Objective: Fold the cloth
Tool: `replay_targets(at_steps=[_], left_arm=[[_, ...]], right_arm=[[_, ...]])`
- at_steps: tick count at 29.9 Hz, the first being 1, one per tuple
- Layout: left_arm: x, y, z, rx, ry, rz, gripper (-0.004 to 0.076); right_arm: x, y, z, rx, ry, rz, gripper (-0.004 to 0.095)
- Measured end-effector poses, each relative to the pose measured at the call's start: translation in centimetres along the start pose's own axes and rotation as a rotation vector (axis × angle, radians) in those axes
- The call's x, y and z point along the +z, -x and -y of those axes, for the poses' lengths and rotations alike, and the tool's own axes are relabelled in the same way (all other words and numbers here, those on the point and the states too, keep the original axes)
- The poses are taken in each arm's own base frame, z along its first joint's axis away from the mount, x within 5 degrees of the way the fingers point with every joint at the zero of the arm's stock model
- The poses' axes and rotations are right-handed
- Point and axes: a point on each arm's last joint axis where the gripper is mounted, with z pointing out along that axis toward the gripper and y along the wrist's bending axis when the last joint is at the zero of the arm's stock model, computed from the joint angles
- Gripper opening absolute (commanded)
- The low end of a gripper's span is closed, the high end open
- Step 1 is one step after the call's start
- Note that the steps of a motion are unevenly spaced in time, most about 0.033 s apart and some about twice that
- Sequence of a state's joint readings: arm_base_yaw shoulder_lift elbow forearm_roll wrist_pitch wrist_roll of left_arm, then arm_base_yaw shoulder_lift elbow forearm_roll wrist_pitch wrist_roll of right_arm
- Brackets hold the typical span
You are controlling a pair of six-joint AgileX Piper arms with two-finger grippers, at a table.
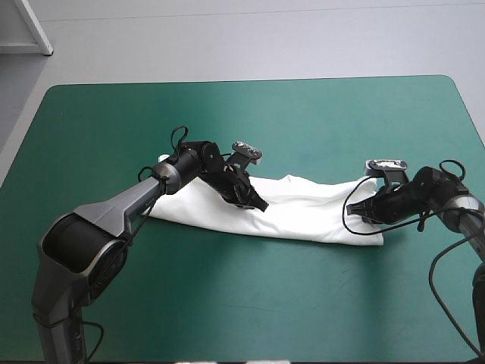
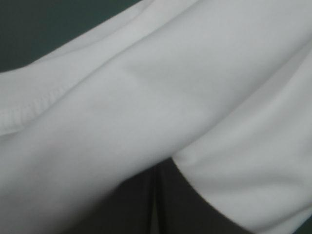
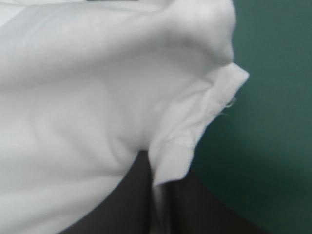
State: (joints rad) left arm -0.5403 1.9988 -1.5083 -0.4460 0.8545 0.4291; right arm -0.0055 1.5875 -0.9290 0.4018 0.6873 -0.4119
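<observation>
Robotics lab, test bench: the left arm [image 1: 114, 216] and the right arm [image 1: 447, 197], both bare machine limbs in black and grey, reach over a table [image 1: 303, 114] under a plain teal-green cover, a white T-shirt [image 1: 311, 212] between them. Smooth grey floor [image 1: 265, 38] runs beyond the table's far edge, with a white bar [image 1: 34, 26] at one corner.

The high camera is looking forward and down from behind, covering the whole surface [image 1: 250, 303]. The wrist cameras are looking closely along the left pincer [image 2: 155, 178] and the right pincer [image 3: 146, 185]; all three views are sharing the T-shirt [image 1: 303, 216].
</observation>
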Motion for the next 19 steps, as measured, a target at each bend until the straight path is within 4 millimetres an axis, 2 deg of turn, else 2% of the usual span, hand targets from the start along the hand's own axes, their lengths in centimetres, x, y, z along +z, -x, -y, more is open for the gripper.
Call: replay_targets(at_steps=[5,9,19], left_arm=[[0.0,0.0,0.0,-0.001,0.001,0.001,0.0019],[0.0,0.0,-0.1,-0.002,0.0,0.002,0.0019],[0.0,0.0,-0.1,-0.002,0.002,0.005,0.0019]], right_arm=[[-0.3,0.0,-0.1,-0.021,0.004,0.006,-0.0014],[-1.5,-0.4,-0.5,-0.033,0.012,0.013,-0.0014],[-8.9,0.2,-3.2,-0.085,0.09,0.218,-0.0014]])
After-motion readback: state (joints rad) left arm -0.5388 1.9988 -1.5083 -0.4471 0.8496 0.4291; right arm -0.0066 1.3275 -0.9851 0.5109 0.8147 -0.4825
